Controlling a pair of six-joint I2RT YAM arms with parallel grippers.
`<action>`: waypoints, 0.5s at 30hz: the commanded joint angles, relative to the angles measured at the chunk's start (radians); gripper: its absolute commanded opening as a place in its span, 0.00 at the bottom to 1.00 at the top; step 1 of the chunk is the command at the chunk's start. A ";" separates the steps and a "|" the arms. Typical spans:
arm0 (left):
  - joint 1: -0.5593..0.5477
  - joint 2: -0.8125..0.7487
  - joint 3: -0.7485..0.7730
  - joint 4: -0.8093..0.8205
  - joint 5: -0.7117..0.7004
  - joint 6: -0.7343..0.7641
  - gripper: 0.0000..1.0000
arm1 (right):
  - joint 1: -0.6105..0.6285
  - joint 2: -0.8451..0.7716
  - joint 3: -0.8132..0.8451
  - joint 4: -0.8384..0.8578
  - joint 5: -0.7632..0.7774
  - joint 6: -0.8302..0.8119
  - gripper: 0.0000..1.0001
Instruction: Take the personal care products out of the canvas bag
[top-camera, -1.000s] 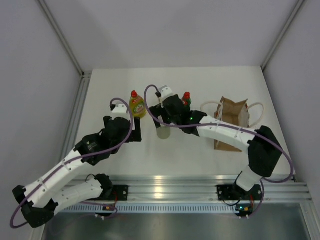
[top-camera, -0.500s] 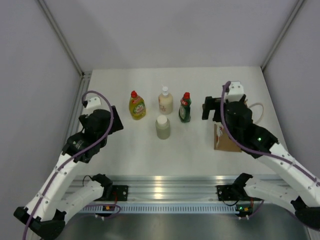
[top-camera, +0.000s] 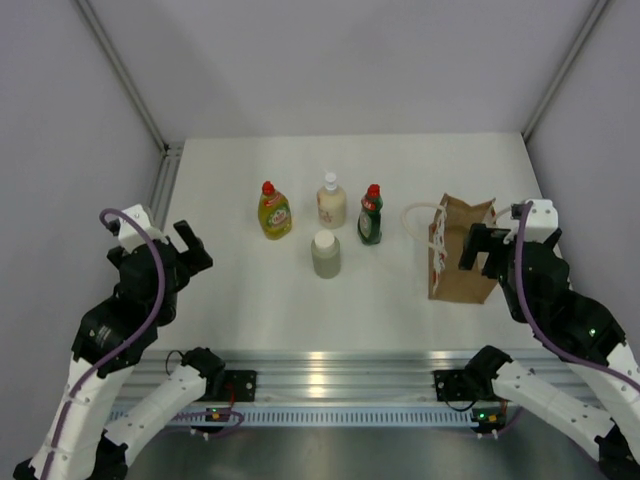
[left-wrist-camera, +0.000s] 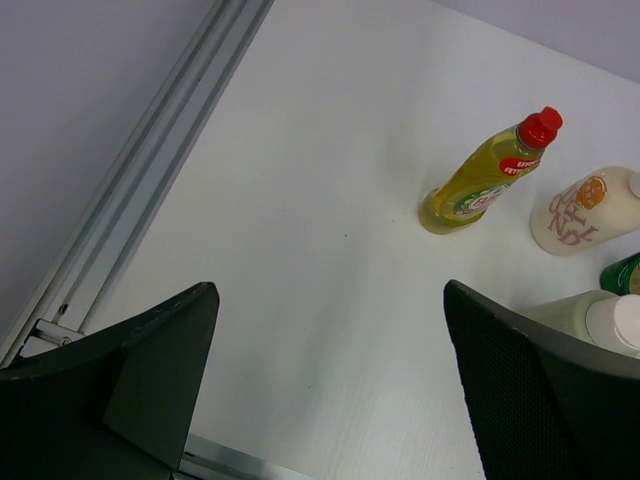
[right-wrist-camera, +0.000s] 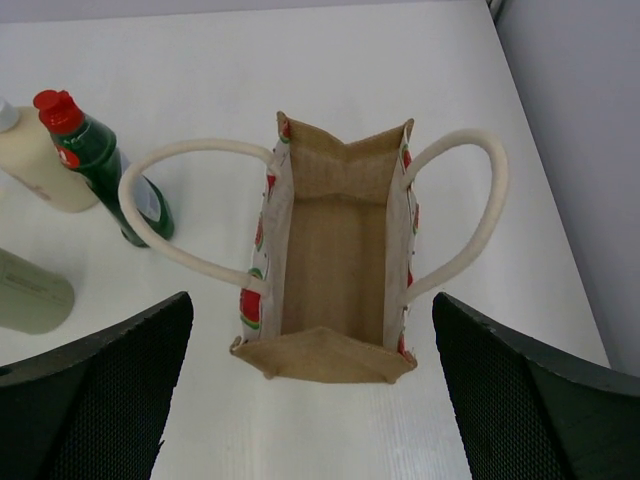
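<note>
Four bottles stand on the white table outside the bag: yellow with red cap (top-camera: 275, 212), cream with white cap (top-camera: 331, 203), dark green with red cap (top-camera: 371, 217), and grey-beige with white cap (top-camera: 325, 253). The brown canvas bag (top-camera: 462, 262) stands upright at the right; in the right wrist view its inside (right-wrist-camera: 340, 270) shows only bare brown cloth. My right gripper (top-camera: 483, 250) is open and empty above the bag's near end. My left gripper (top-camera: 192, 246) is open and empty at the left, well apart from the yellow bottle (left-wrist-camera: 480, 180).
An aluminium rail (top-camera: 165, 190) runs along the table's left edge, and grey walls close the left, back and right. The bag's white handles (right-wrist-camera: 150, 225) loop out to each side, the left one close to the green bottle (right-wrist-camera: 105, 165).
Both arms have drawn apart toward the side walls. The right gripper left the bottles, passed over the bag and rose; the left gripper moved left and up, away from the yellow bottle.
</note>
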 joint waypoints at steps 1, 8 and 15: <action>0.004 -0.006 0.044 -0.080 -0.028 0.017 0.98 | -0.010 -0.040 0.038 -0.114 0.028 0.021 0.99; 0.004 -0.042 0.029 -0.107 0.029 0.019 0.98 | -0.011 -0.112 0.027 -0.145 0.014 0.026 0.99; 0.004 -0.036 -0.002 -0.104 0.093 0.005 0.98 | -0.011 -0.138 -0.017 -0.152 0.008 0.047 1.00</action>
